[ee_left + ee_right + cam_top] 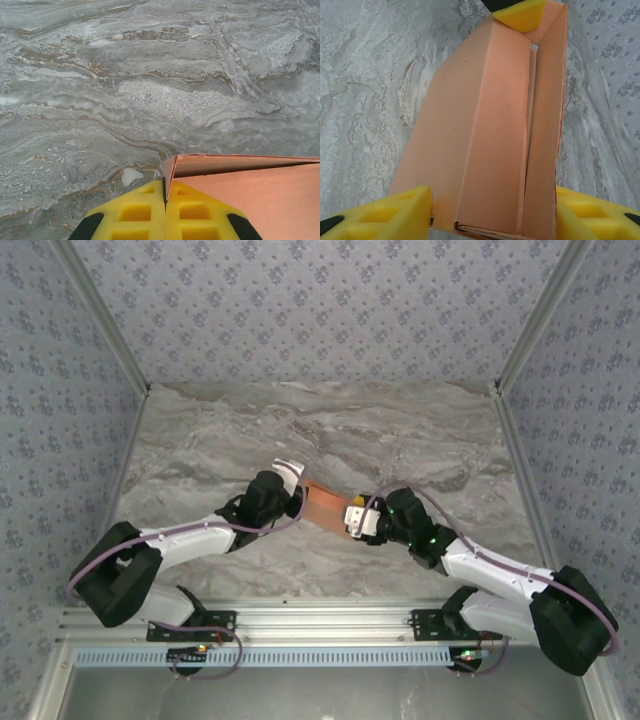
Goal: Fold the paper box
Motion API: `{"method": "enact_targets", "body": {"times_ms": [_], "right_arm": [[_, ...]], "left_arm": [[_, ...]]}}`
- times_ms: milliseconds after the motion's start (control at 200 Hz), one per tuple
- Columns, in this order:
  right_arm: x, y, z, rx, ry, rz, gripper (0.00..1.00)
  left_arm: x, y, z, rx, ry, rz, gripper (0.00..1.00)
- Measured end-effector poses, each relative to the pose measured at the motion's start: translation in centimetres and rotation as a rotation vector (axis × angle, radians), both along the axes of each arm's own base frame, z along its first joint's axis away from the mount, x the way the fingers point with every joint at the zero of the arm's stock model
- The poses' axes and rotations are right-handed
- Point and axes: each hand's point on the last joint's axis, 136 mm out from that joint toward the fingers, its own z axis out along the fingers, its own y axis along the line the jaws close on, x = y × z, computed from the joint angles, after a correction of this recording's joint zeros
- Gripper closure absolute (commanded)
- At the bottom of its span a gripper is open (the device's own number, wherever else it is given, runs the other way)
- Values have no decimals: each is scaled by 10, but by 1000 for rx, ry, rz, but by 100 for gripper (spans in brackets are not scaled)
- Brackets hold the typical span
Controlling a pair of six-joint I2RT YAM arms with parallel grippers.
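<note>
While gripped at both ends, held across the middle of the desk, slightly closer to its near edge than to its far one: the paper box, salmon-orange, left end turned toward the far edge, right end toward the near edge. Impossible to tell whether resting on the marbled surface or raised off it.

At the left end, the left claw, closed on the card. In the left wrist view, yellow pads pressed together, a thin edge at one corner of the box nipped between them.

At the right end, the right claw, spread to the box's width and clamped on its two long sides, one yellow pad against each in the right wrist view.

Box partly folded into a long open trough: broad floor panel, one long wall standing up on the right of the right wrist view, a narrower flap creased inward just beside that wall.
</note>
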Motion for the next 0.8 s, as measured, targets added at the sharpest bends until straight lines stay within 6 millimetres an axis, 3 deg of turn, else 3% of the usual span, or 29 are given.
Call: {"method": "enact_targets", "body": {"times_ms": [65, 215, 370, 470, 685, 799], "right_arm": [[-1, 0, -1, -8, -22, 7, 45], [-1, -1, -2, -35, -60, 14, 47], [2, -4, -3, -59, -86, 6, 48], [3, -5, -3, -66, -96, 2, 48], [5, -7, -3, -73, -105, -4, 48], [8, -11, -4, -70, -101, -13, 48]], "left_arm": [[0, 1, -2, 2, 9, 5, 74], [-4, 7, -4, 0, 10, 21, 58], [-16, 14, -3, -16, 16, 9, 25], [-29, 14, 8, -42, 20, -40, 2], [-45, 21, 63, -185, -34, -84, 1], [-37, 34, 69, -237, -2, -22, 0]]}}
